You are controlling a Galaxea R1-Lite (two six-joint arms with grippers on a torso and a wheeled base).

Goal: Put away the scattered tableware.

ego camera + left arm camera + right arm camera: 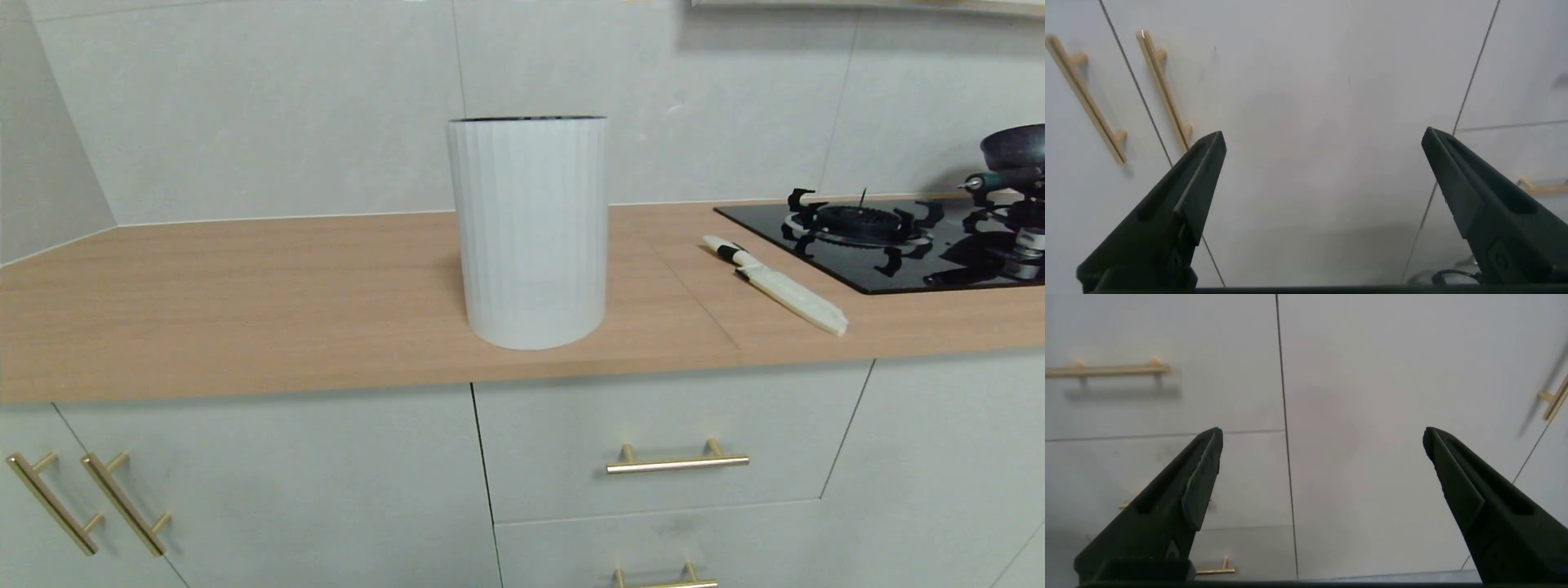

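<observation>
left hand spread, facing cabinet door | right hand spread, facing drawer fronts | knife on tabletop, apart from both hands, between white ribbed canister and gas hob

Pale grey tiled wall behind, corner at left. Wood-look bench runs across, w/ black gas hob set in at right. Below: light grey cupboard doors & drawers, gold bar handles.
</observation>
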